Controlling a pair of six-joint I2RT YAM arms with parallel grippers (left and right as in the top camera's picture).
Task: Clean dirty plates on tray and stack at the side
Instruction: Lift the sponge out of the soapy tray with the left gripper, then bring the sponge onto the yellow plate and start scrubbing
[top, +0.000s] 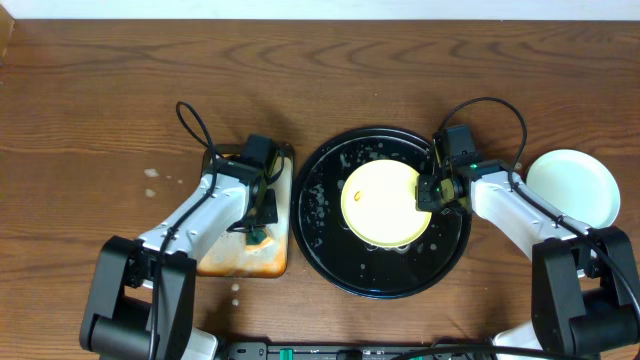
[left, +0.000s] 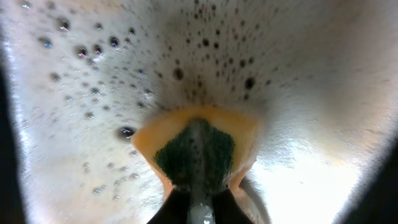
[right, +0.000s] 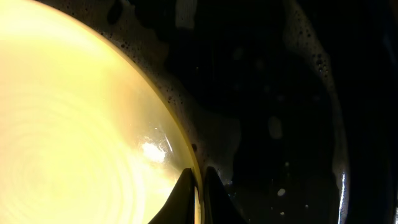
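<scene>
Right gripper (right: 199, 179) pinches the glossy yellow plate (right: 74, 124) by its rim, plate sitting in the wet, sudsy round black tray (right: 280, 93). Left gripper (top: 258, 225) squeezes a green sponge (left: 196, 152) on a foamy orange-stained tray (top: 240, 262). One pale plate (top: 572, 187) sits on the wood-grain table (top: 100, 100), right of the black tray.

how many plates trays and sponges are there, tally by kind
plates: 2 in view, yellow plate and pale plate at the side, which may hide others beneath
trays: 2, round black tray and rectangular orange-stained tray
sponge: 1
total: 5
</scene>
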